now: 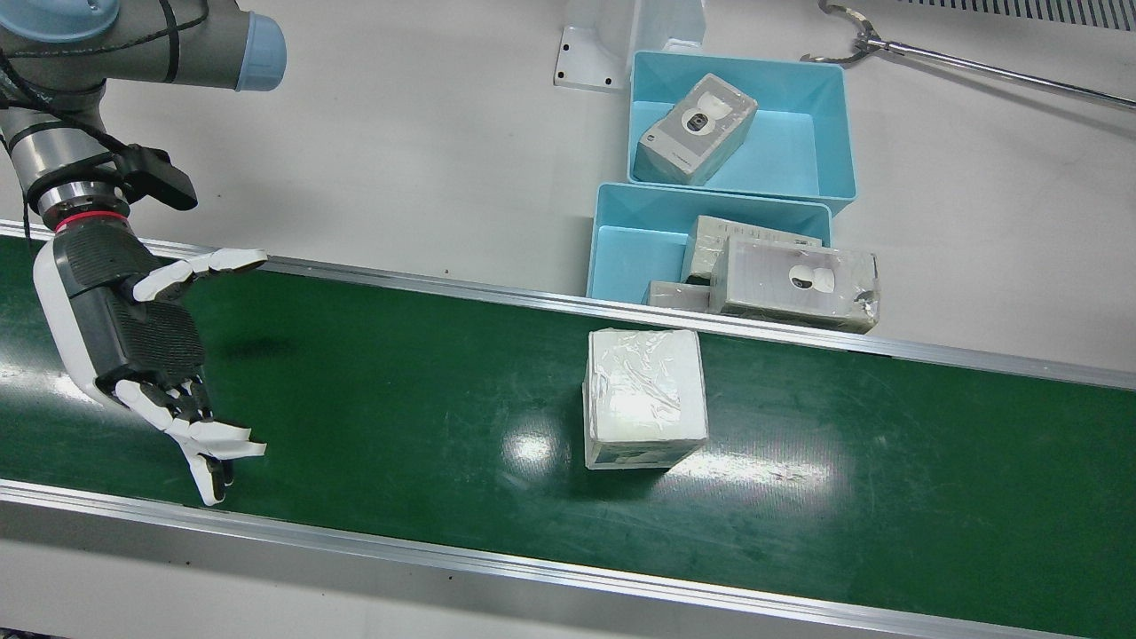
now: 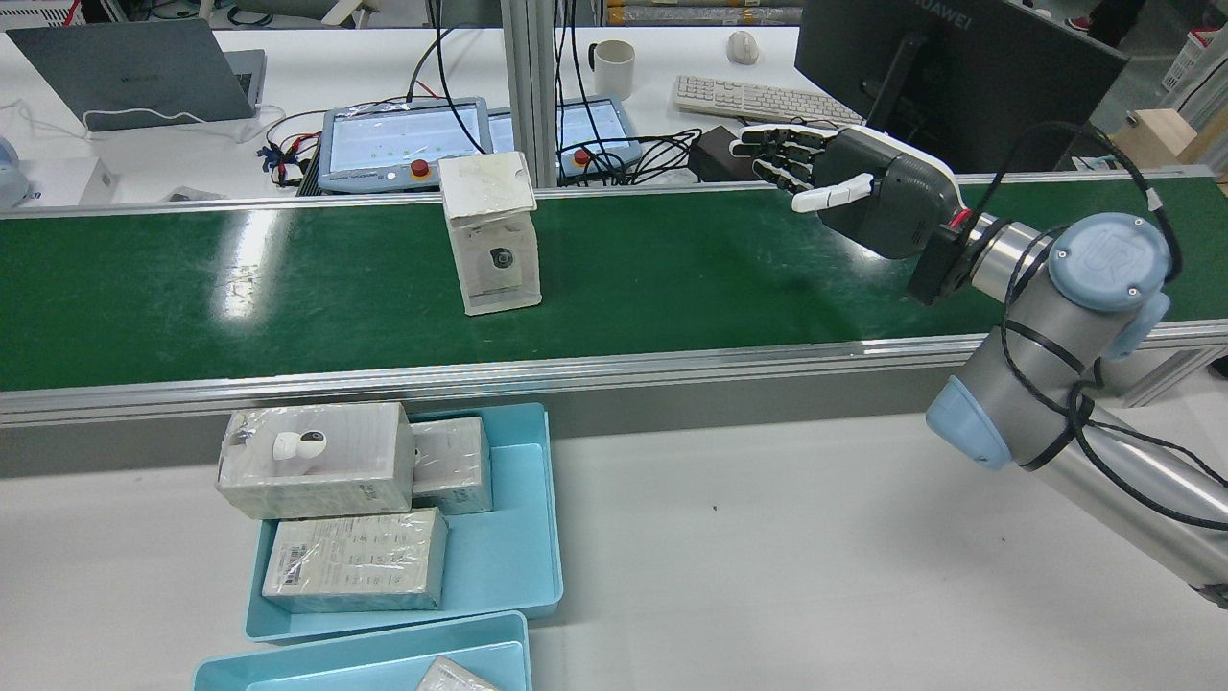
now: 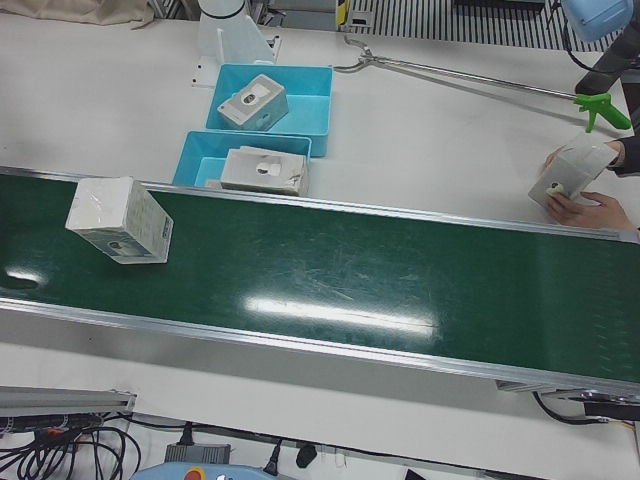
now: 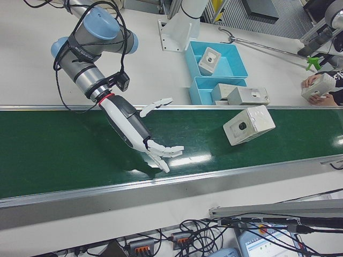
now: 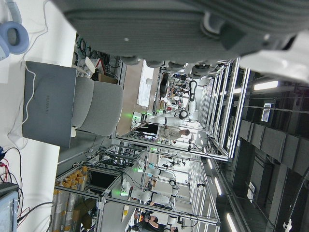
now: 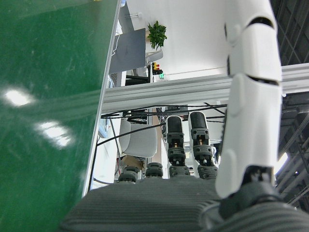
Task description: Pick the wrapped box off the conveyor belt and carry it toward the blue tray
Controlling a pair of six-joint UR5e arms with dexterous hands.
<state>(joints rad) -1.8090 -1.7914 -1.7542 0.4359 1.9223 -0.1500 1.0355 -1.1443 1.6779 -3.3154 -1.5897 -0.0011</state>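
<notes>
Front view: my right hand hovers open, well apart from the wrapped box; nothing grasped; blue tray awaits.

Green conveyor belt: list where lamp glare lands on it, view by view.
Front view: a bright patch on the belt beside the wrapped box. Left-front view: a long streak mid-belt. Rear view: a pale streak left of the box. Right hand view: two blurred spots.

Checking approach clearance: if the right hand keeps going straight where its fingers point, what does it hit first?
The right hand, open above the green belt, points its fingers across the belt toward the operators' side rail, not at the wrapped box. It would likely meet that rail or pass above it; height is unclear.
</notes>
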